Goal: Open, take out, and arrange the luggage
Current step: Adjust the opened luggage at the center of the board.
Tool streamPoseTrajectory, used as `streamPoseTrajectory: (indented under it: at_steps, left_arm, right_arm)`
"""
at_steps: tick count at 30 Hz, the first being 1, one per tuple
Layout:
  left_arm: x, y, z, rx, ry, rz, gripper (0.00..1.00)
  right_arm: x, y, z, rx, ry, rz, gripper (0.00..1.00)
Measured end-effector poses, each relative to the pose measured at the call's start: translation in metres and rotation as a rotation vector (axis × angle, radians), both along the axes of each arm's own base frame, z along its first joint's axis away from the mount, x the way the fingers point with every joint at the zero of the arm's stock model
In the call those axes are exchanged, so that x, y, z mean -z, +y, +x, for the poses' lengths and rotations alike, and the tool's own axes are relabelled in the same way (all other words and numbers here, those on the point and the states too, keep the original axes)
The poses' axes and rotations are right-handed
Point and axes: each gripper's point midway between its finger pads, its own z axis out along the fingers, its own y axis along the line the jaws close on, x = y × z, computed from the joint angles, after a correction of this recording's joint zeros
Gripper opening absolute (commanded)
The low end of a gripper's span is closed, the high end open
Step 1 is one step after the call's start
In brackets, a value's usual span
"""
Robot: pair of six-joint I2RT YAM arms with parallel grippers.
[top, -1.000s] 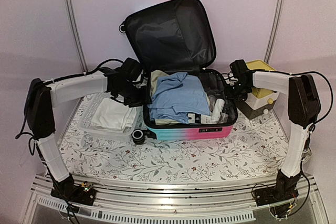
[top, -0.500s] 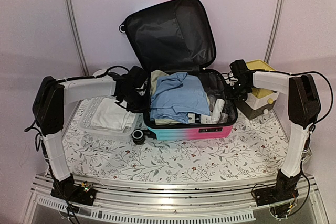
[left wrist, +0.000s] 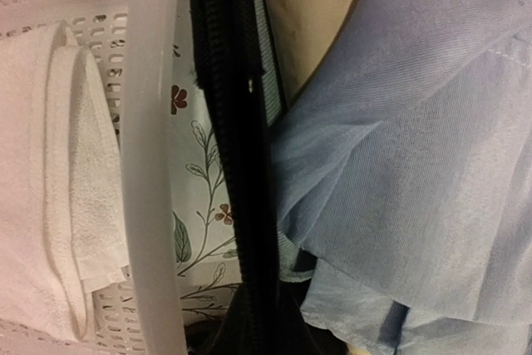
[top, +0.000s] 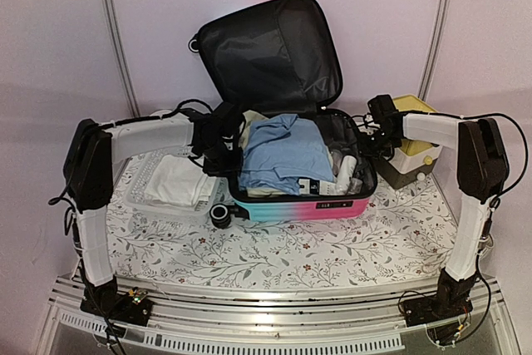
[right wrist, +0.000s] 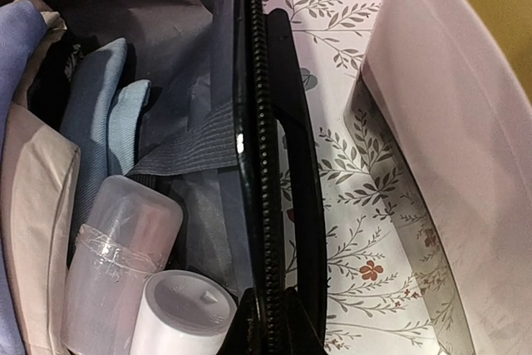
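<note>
Table (top: 274,247): carries the luggage (top: 299,205) at its middle, lid propped open toward the far wall, blue clothing (top: 283,151) inside.
Left hand (top: 223,154): closed at the left rim, probably to brace it.
Right hand (top: 376,137): closed at the right rim.
Both hands: fingers pinch the luggage's rim.

Both arms reach inward from raised elbows. The left end effector (top: 223,145) and the right end effector (top: 379,135) have their jaws closed.
</note>
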Motion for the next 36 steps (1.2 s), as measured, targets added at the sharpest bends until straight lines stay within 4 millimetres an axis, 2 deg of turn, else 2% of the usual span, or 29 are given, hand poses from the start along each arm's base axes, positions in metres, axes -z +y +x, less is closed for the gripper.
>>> streamPoseTrajectory:
  at_steps: [19, 21, 22, 25, 29, 30, 32, 36]
  left_arm:
    - [0.0, -0.017, 0.005, 0.025, 0.004, 0.015, 0.0]
    - [0.0, -0.018, 0.005, 0.027, 0.004, 0.015, 0.0]
    - [0.0, -0.019, 0.005, 0.028, 0.003, 0.014, 0.0]
    - [0.0, -0.021, 0.005, 0.031, 0.002, 0.014, 0.0]
    - [0.0, -0.021, 0.006, 0.031, -0.001, 0.017, 0.22]
    - [0.0, -0.022, 0.006, 0.034, -0.004, 0.017, 0.36]
    - [0.0, -0.026, 0.009, 0.045, -0.017, 0.007, 0.5]
    - [-0.002, -0.037, 0.011, 0.071, -0.049, -0.019, 0.61]
  right_arm:
    - [-0.001, -0.013, 0.005, 0.02, -0.017, 0.029, 0.03]
    - [-0.001, -0.015, 0.005, 0.024, -0.018, 0.027, 0.07]
    - [-0.001, -0.016, 0.005, 0.025, -0.019, 0.024, 0.13]
    - [-0.001, -0.016, 0.004, 0.027, -0.02, 0.023, 0.25]
    - [-0.002, -0.019, 0.004, 0.025, -0.026, 0.007, 0.39]
    - [-0.003, -0.02, 0.004, 0.026, -0.028, 0.003, 0.43]
    - [-0.008, -0.024, 0.002, 0.029, -0.036, -0.004, 0.51]
    - [-0.023, -0.03, -0.001, 0.042, -0.053, -0.004, 0.63]
